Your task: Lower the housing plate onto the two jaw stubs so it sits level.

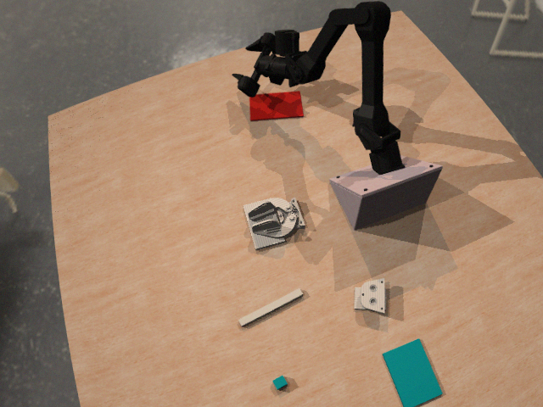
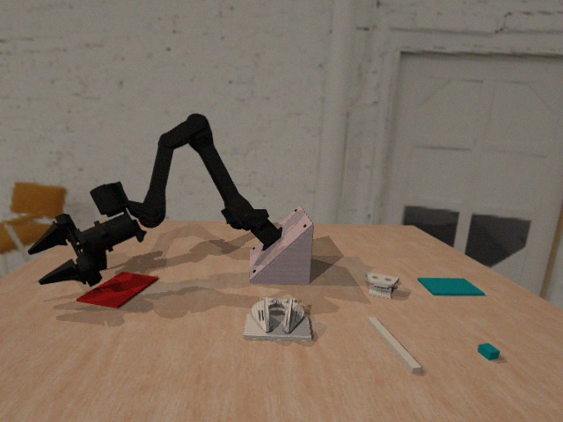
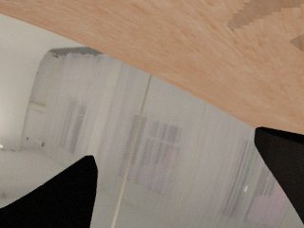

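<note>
The top camera looks down and the side one looks across the same brown wooden bench [image 1: 153,175] [image 2: 181,376], both from well back.

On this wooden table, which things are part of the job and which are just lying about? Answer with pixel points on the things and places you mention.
Part of the job:
- housing plate [image 1: 378,295] [image 2: 382,278]
- jaw assembly on its square base [image 1: 261,242] [image 2: 277,337]
- tool [image 1: 240,61] [image 2: 34,266], open

Seemingly just lying about:
- red panel [image 1: 276,106] [image 2: 117,289]
- teal panel [image 1: 411,373] [image 2: 449,287]
- teal block [image 1: 279,382] [image 2: 488,351]
- pale bar [image 1: 271,308] [image 2: 393,344]

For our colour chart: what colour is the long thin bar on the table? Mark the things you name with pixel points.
Cream [image 1: 271,308] [image 2: 394,345]; top view.
</note>
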Controlling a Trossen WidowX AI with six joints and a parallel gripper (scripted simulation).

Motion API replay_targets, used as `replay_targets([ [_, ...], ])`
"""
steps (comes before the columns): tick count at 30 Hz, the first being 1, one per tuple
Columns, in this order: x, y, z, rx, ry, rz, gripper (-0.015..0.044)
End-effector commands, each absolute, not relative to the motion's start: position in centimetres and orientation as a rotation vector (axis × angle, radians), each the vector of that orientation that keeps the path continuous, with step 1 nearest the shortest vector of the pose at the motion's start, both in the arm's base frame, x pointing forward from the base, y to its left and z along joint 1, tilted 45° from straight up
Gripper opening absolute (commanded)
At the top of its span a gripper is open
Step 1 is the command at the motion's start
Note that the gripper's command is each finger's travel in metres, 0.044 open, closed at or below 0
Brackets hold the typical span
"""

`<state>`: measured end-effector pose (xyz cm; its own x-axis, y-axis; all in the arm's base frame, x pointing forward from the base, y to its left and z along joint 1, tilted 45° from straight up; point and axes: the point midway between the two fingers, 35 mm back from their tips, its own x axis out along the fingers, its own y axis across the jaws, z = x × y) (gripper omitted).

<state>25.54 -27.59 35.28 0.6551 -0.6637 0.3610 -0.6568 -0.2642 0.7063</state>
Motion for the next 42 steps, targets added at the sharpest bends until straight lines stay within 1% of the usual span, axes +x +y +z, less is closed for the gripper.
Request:
replay_targets([
  [1, 27.7, -26.3, 34.1, 1.996, -0.957, -0.057, 0.044],
  [16, 34.3, -21.8, 31.0, 2.089, -0.691, -0.131, 0.044],
  [28, 39.8, -16.4, 25.7, 2.127, -0.388, -0.284, 0.044],
  [42, 43.8, -8.5, 19.0, 2.107, -0.027, -0.459, 0.044],
])
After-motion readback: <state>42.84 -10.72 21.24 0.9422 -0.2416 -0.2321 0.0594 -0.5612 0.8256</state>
